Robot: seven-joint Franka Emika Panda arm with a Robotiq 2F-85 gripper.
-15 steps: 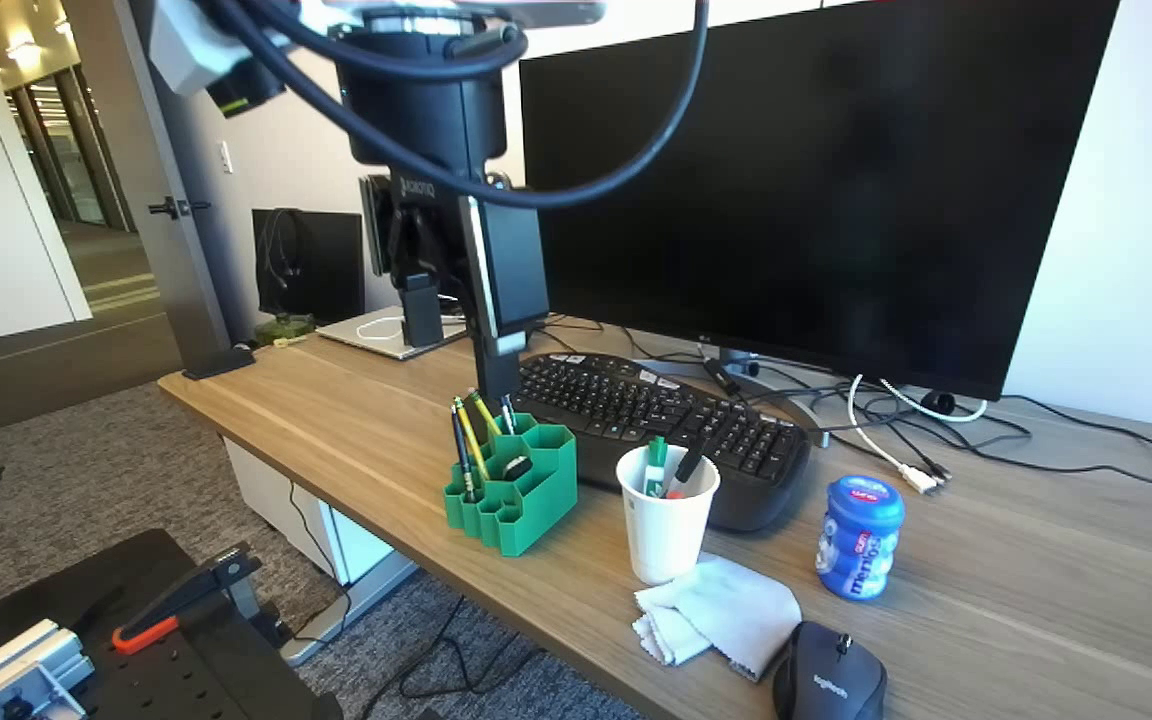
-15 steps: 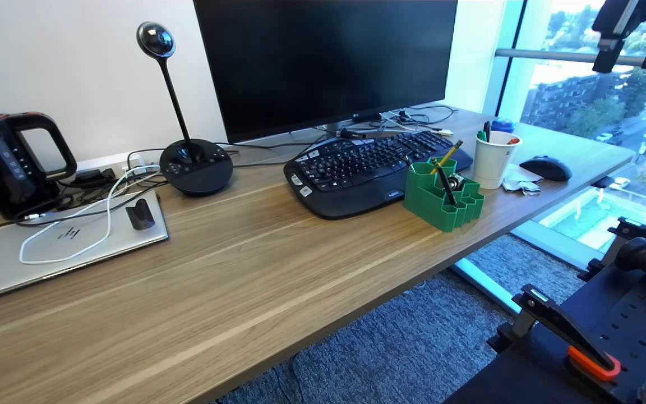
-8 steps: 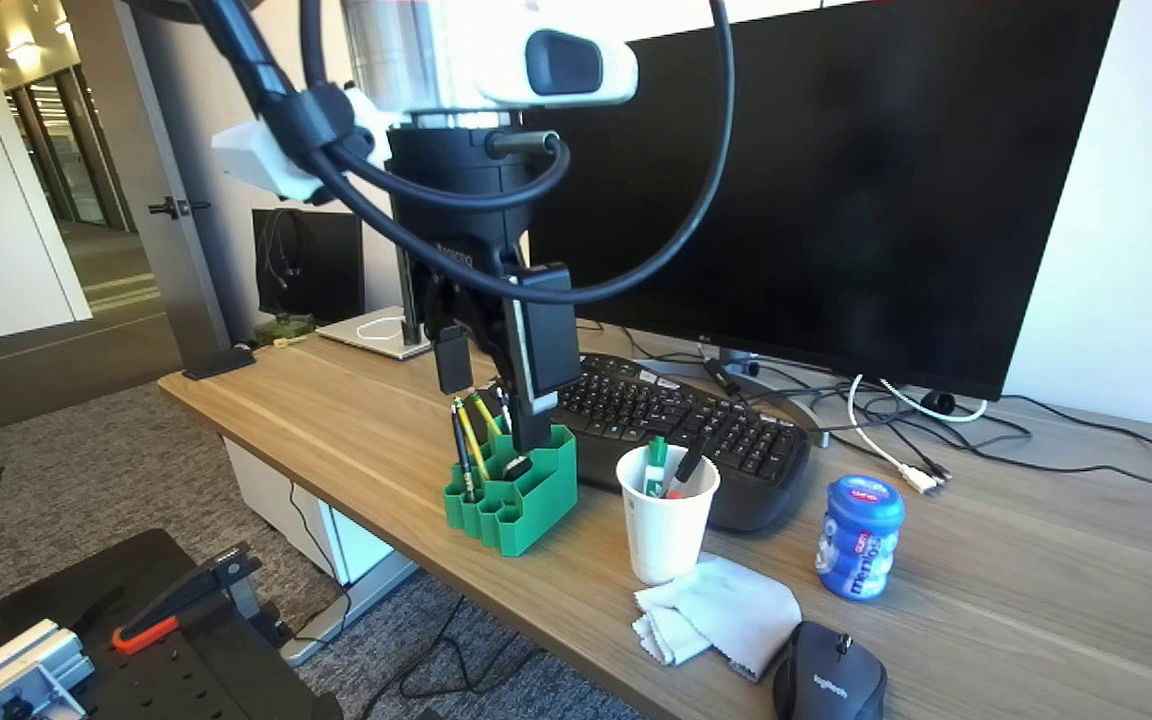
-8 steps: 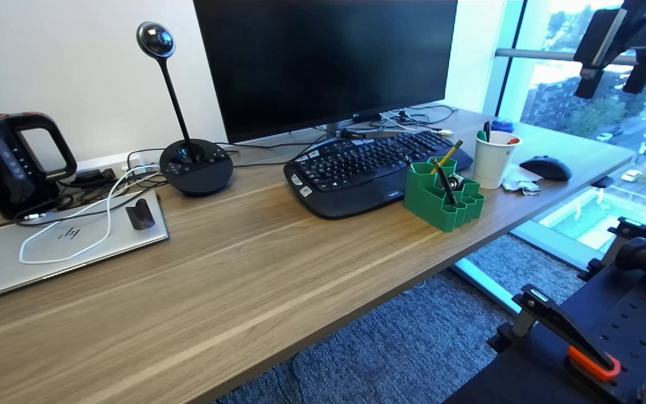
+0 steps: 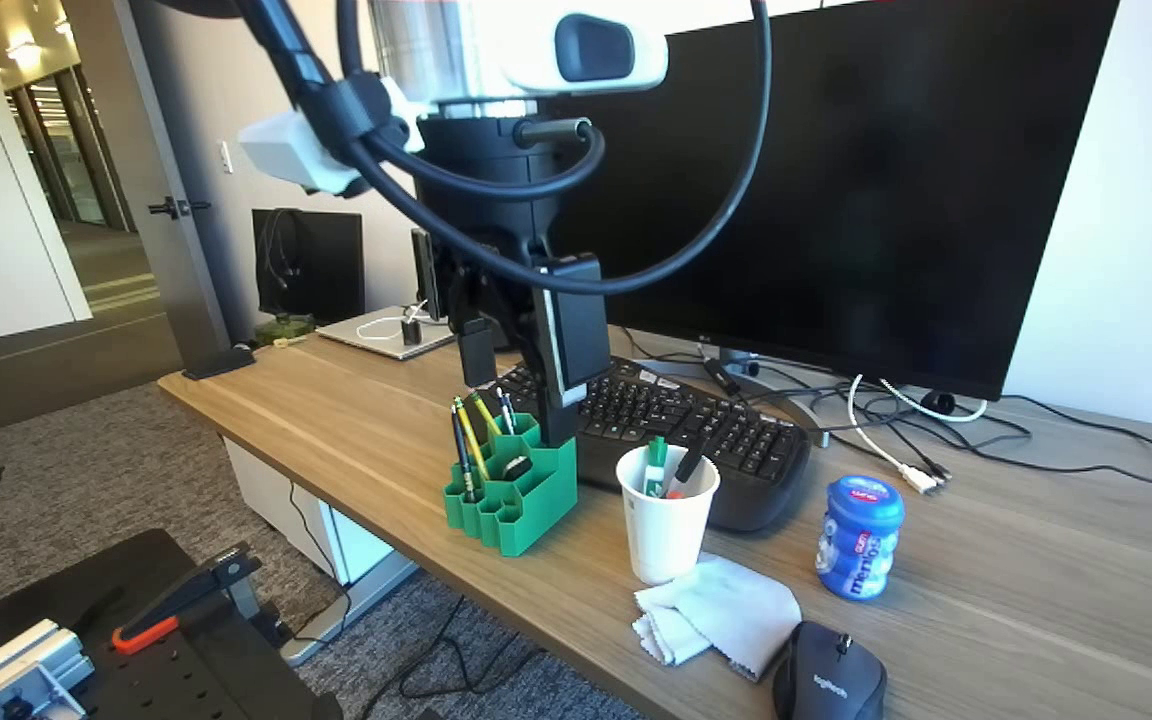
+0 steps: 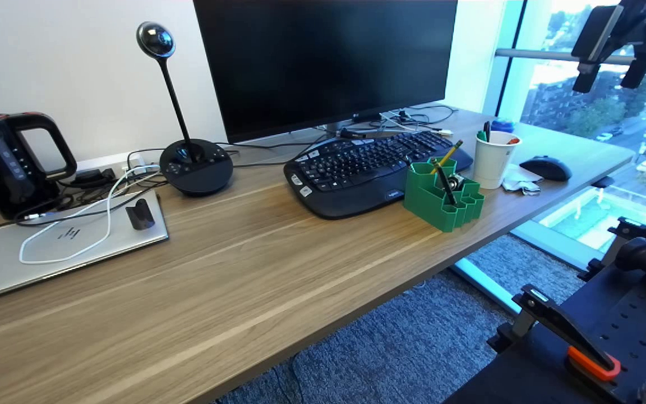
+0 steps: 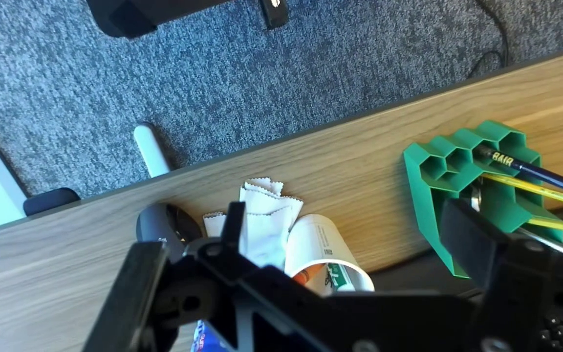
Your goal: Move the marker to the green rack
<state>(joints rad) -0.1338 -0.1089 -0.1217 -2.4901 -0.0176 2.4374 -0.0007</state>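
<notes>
- The dark marker (image 5: 689, 466) stands in the white paper cup (image 5: 664, 535) on the desk (image 6: 255, 264), leaning, its upper end poking past the rim; we take it for the task's marker, though a green-capped marker (image 5: 655, 468) shares the cup
- Our gripper (image 6: 608, 82) hangs above the desk with its jaws spread wide and nothing between them, and in the wrist view we cannot make out the dark marker behind it
- We judge the dark marker light and stiff, probably a hard plastic barrel that would take a modest squeeze without harm
- Being slim and likely smooth, it may roll or swivel if we catch it off-centre, so we want the jaws square to the barrel
- Our hold belongs on the stretch above the rim, low enough for a sure pinch, yet clear of the cup's wall and the green-capped marker
- The cup looks thin and easily dented or tipped, so we should draw the dark marker out along its own slant
- Gripped near the top, it would leave its lower end free to enter a compartment of the green rack (image 5: 548, 505), near the cup
</notes>
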